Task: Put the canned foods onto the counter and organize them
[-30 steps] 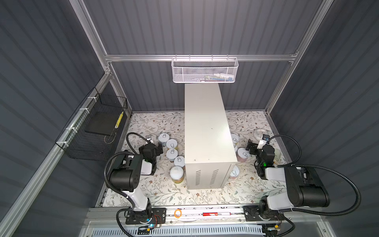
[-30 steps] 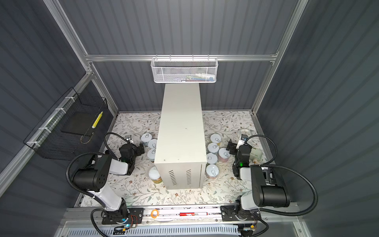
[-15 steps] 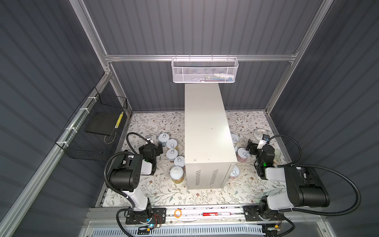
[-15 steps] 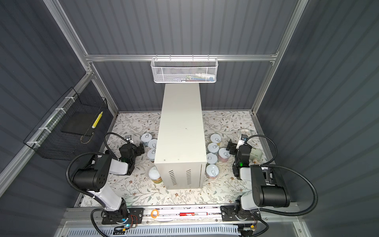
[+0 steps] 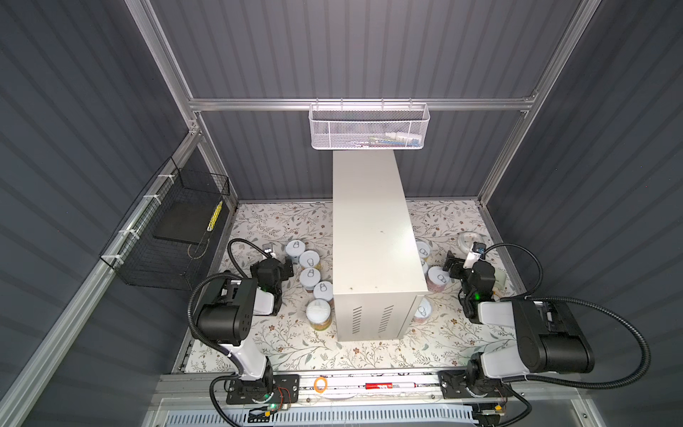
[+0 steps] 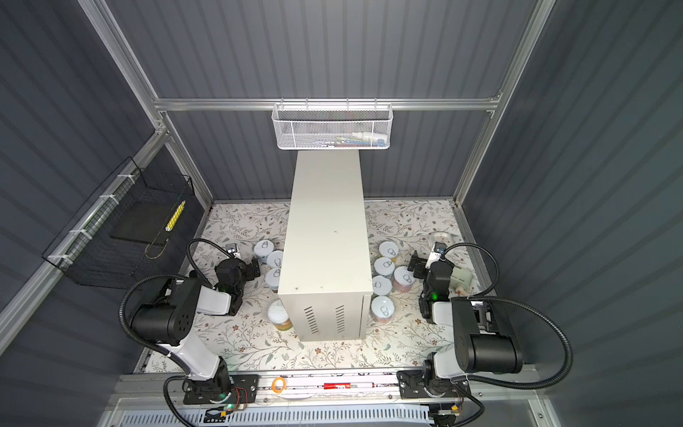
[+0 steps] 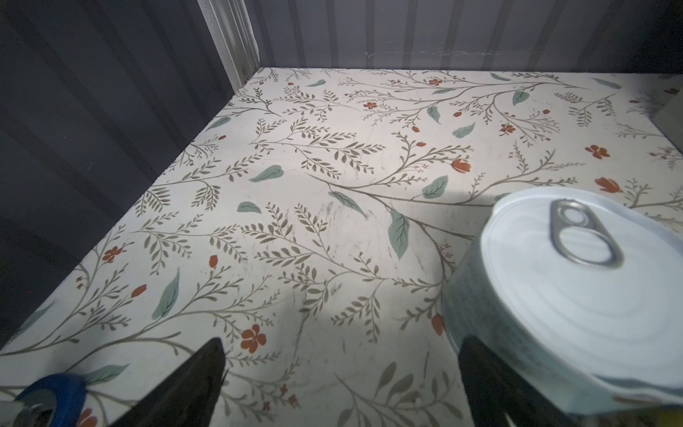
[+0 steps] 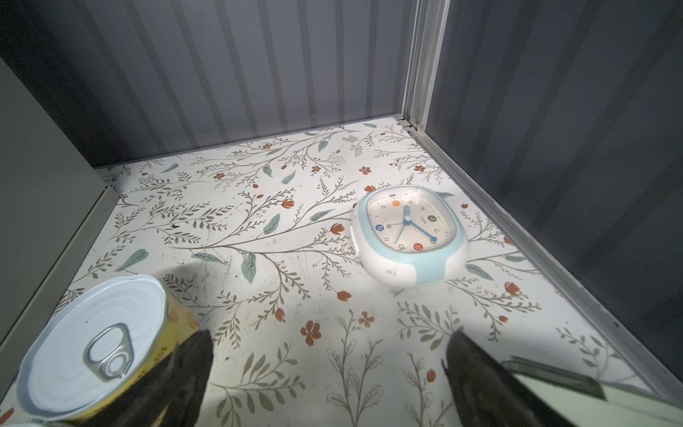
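Left of the table, an upright light-blue can is seen just beside the wide, empty left end effector; right of it, a yellow can is seen beside the wide right end effector.

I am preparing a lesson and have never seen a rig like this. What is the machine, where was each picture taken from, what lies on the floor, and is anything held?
These are two robot arms in a booth, each ending in a gripper. Two pictures look down from overhead; two come from cameras on the wrists. A tall cream counter stands on a floral mat, with cans on the mat either side; none is on top yet. The left gripper is open near a light blue can, the right gripper open near a yellow can, with a clock beyond. Nothing is held.
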